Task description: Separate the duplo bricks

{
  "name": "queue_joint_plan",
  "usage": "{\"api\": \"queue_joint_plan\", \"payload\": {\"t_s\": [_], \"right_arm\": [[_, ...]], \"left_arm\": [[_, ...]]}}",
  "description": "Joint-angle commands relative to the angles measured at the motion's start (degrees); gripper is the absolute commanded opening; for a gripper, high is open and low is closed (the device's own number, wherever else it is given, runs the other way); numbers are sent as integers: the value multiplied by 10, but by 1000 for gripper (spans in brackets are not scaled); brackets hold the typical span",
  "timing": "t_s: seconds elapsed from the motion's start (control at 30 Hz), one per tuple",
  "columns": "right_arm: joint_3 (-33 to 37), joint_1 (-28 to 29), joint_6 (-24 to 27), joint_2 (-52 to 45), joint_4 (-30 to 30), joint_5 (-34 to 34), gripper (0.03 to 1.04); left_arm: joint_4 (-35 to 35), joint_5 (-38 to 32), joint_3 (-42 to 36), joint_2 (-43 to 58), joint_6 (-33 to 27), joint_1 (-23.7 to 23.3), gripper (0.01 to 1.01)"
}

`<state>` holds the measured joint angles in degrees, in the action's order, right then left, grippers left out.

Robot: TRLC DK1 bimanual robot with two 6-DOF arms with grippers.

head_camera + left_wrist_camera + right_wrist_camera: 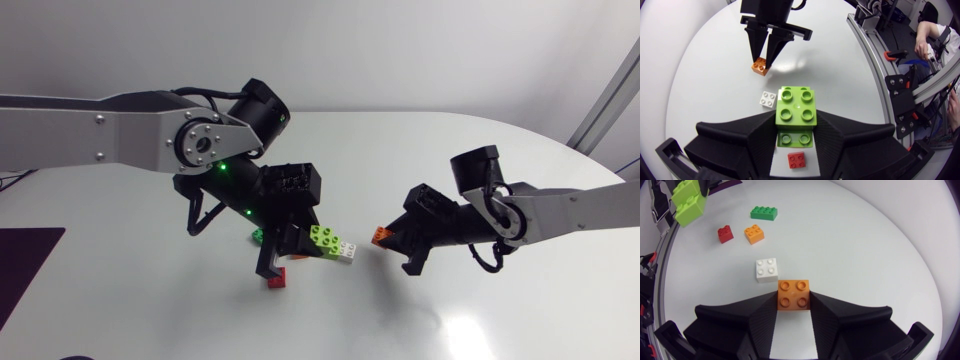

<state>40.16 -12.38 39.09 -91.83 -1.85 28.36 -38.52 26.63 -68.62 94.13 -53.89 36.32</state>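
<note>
Pinching lime brick point(796, 106) in its jaws, left arm point(120, 135) angled down over table, right arm point(570, 210) low, jaws pinching orange brick point(793, 295).

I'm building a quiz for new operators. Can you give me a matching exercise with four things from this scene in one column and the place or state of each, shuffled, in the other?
Things:
1 lime bricks
2 white brick
3 red brick
4 right gripper

Places or states:
a shut on an orange brick
b on the table under the left gripper
c on the table just ahead of the right gripper
d between the left gripper's jaws

Pairs: 1-d, 2-c, 3-b, 4-a
</note>
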Motion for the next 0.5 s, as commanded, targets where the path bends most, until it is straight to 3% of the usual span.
{"api": "queue_joint_plan", "payload": {"t_s": [0.0, 0.3, 0.37, 0.47], "right_arm": [[-24, 2, 19, -27, -18, -5, 182], [-53, -23, 24, -72, -72, -14, 202], [-54, -25, 24, -72, -73, -16, 308], [-55, -24, 24, -64, -69, -15, 570]], "left_arm": [[3, 5, -18, 1, 14, -2, 336], [4, 9, -18, 6, 24, 7, 338], [5, 10, -19, 7, 26, 8, 338], [5, 10, -20, 8, 28, 10, 338]]}}
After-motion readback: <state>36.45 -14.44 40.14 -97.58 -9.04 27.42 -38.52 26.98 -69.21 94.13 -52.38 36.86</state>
